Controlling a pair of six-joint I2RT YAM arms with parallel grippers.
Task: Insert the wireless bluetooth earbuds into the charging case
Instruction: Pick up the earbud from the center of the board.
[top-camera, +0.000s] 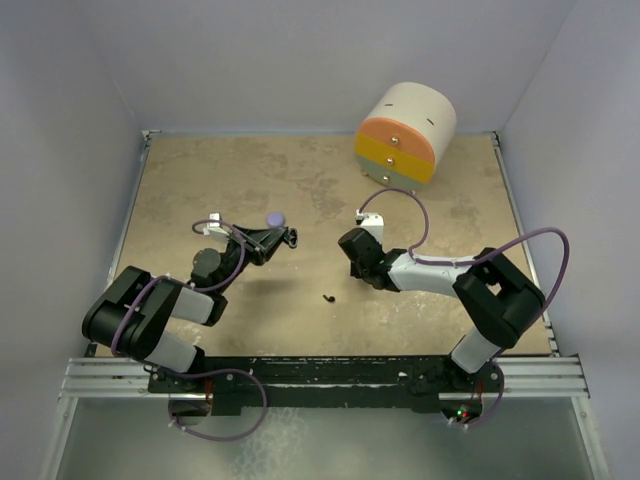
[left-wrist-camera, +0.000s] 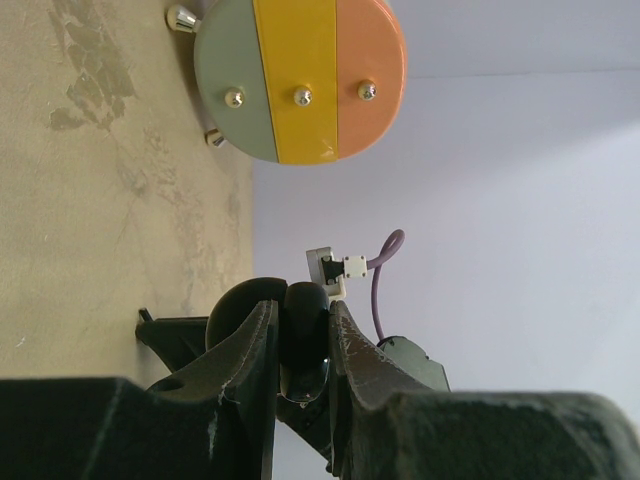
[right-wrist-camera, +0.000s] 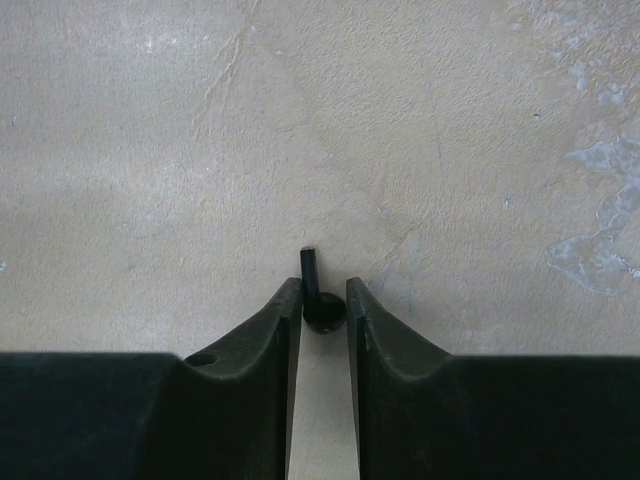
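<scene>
My right end effector (right-wrist-camera: 323, 288), fingers narrow, faces the bench (right-wrist-camera: 150, 150); a black earbud (right-wrist-camera: 312, 268) sits between its tips, grip unclear. My left end effector (left-wrist-camera: 301, 308) clamps a dark rounded object (left-wrist-camera: 303, 350).

Drawer box (top-camera: 405, 130): we see a round cream drum on its side at the far edge of the surface, toward the right corner.
Its face (left-wrist-camera: 300, 75): we count green, yellow and orange bands, each with a metal knob.
Surface (top-camera: 220, 180): beige, mottled with paler stains.
Walls (top-camera: 300, 60): plain and pale.
Rail (top-camera: 330, 375): metal, along the near edge.
</scene>
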